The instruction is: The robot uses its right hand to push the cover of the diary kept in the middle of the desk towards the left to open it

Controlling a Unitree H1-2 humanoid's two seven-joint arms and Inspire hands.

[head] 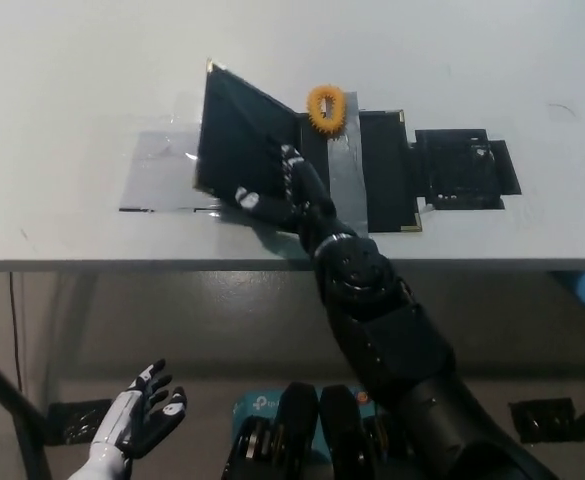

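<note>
Starting at your left, you see the white left hand (137, 425) resting low at the near left, below the desk (62, 130) edge, released, its fingers apart and holding nothing. Farther in, a clear plastic sheet (157, 175) lies flat on the desk top. Next comes the diary (372, 165), lying in the middle of the desk near its front edge, with its dark cover (234, 135) raised and tilted up on edge, leaning toward the left over the plastic sheet. The black right hand (277, 195) is open in front of the cover's lower part, drawing back from it and not gripping. An orange ring (325, 107) sits at the diary's far edge. To the right, a flat black panel (467, 170) lies just beside the diary.
</note>
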